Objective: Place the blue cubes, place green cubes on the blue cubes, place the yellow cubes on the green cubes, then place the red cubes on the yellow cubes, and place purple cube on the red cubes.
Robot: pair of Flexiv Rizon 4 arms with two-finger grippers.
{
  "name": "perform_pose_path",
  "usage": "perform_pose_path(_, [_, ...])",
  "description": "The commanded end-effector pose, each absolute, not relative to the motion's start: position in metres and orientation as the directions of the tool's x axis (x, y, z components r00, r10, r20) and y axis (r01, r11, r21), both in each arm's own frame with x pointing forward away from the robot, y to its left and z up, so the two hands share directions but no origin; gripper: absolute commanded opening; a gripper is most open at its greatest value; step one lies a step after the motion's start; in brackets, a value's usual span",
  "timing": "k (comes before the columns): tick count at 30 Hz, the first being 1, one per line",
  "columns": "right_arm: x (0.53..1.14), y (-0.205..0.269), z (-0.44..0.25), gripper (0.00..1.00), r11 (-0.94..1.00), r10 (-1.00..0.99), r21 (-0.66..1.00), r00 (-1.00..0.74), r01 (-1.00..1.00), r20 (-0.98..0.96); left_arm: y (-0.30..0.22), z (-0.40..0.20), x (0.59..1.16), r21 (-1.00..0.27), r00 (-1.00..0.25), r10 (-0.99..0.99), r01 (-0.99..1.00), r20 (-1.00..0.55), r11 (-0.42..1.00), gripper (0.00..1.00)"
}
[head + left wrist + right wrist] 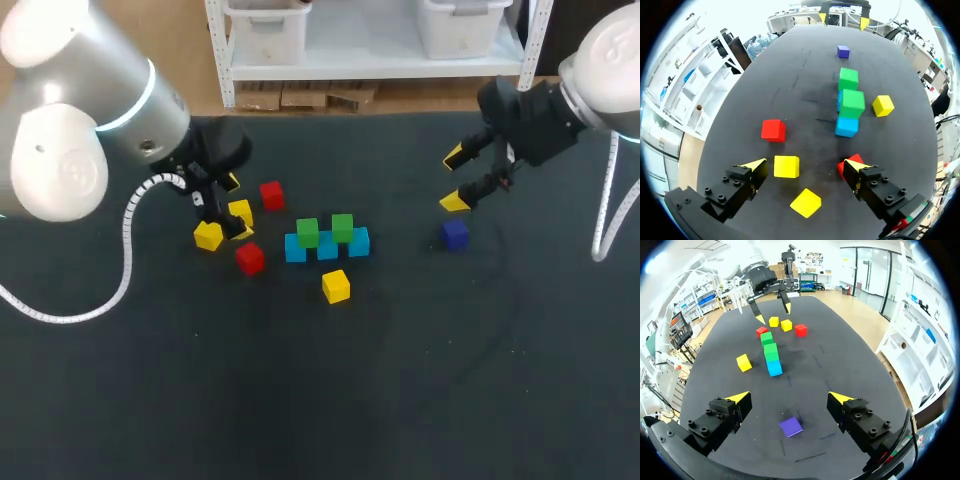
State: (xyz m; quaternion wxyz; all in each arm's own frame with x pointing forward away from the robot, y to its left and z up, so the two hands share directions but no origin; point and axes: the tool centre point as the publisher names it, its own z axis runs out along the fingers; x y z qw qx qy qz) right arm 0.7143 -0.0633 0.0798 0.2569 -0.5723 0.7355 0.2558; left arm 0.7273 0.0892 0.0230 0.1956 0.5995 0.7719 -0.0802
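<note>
The left gripper (806, 162) is spread wide and holds nothing. A yellow cube (786, 166) lies on the bench (400, 400) between its fingers, nearer one finger than the other and touching neither. A second yellow cube (806, 202) sits just under the gripper, and a red cube (847, 165) is half hidden behind the other finger. In the head view this gripper (237, 207) is left of centre. The left arm (70, 130) fills the upper left corner and reaches down and inward. At centre, the blue cubes (327, 246) form a row with two green cubes (342, 227) on top, so the yellow layer looks like the step in hand. The next move calls for centring on the straddled cube, closing, then carrying it onto the greens. A third yellow cube (336, 286) waits just below the row. The right arm (600, 60) enters from the upper right. Its right gripper (454, 180) is also wide open and empty, hanging above the purple cube (455, 234).
</note>
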Motion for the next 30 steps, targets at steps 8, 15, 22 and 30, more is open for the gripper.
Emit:
perform_pose_path(8, [0.714, -0.064, 0.08, 1.0, 0.214, -0.709, 0.081, -0.212, -0.973, -0.672, 0.094, 0.005, 0.755, 0.095, -0.182, 0.904, 0.967, -0.387, 0.235, 1.0])
perform_pose_path(15, [0.714, -0.064, 0.08, 1.0, 0.214, -0.709, 0.081, -0.212, -0.973, -0.672, 0.093, 0.002, 0.758, 0.094, -0.175, 0.901, 0.969, -0.397, 0.229, 1.0])
perform_pose_path(22, [0.714, -0.064, 0.08, 1.0, 0.214, -0.709, 0.081, -0.212, -0.973, -0.672, 0.093, -0.002, 0.758, 0.082, -0.181, 0.9, 0.97, -0.397, 0.231, 0.39])
perform_pose_path(30, [0.714, -0.064, 0.08, 1.0, 0.214, -0.709, 0.081, -0.212, -0.973, -0.672, 0.094, -0.003, 0.758, 0.075, -0.179, 0.904, 0.972, -0.388, 0.225, 0.0])
